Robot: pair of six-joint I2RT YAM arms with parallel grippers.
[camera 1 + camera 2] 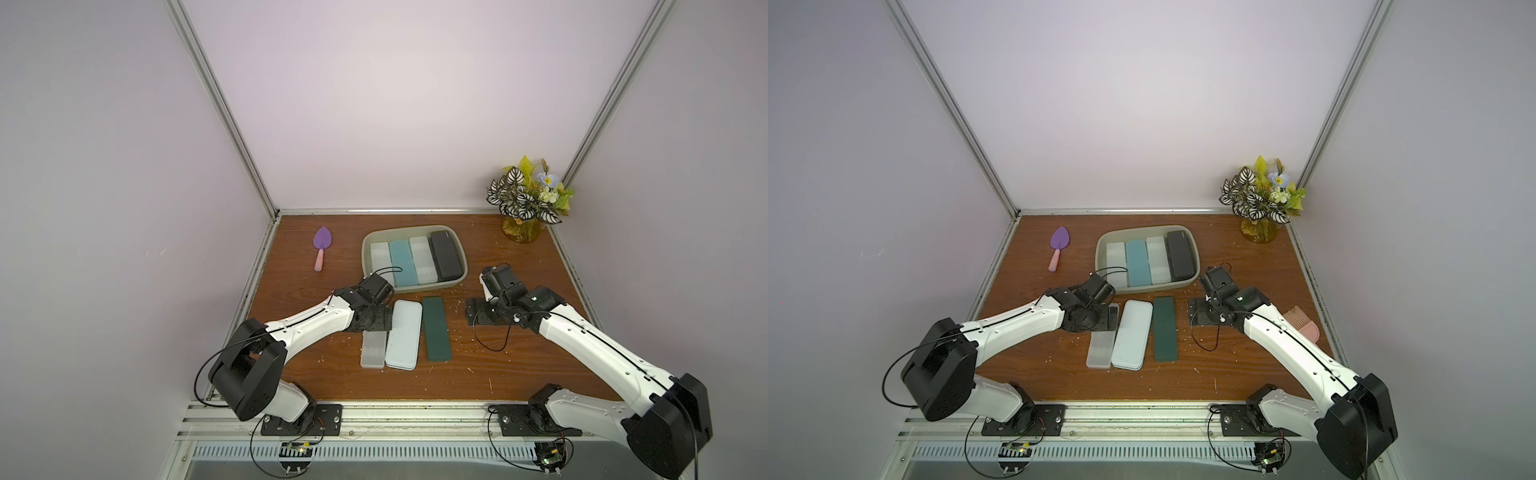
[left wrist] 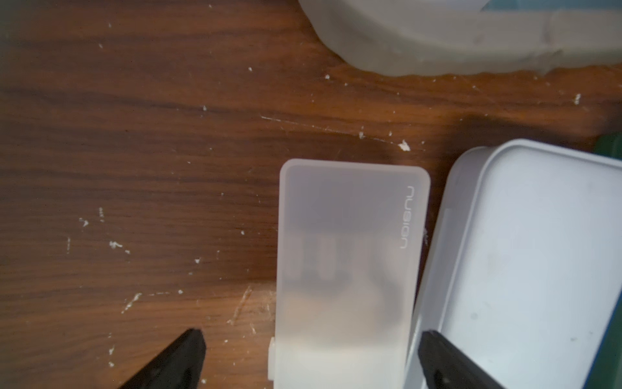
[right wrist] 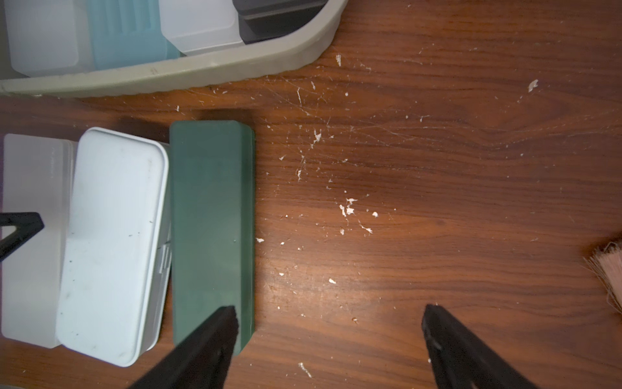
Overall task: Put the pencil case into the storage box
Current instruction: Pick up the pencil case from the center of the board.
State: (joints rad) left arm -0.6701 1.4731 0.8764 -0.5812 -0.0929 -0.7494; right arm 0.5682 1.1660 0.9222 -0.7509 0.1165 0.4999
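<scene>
Straddles the frosted case (image 2: 350, 256) with the left gripper (image 2: 313, 360) spread wide, empty; holds the right gripper (image 3: 328, 313) open, empty, beside the green case (image 3: 208, 219).

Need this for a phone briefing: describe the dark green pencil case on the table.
Find the grey-green storage box on the table. In front of it lie a frosted case, a pale blue case and, nearest the right arm, the dark green pencil case, the darkest of the three.
</scene>
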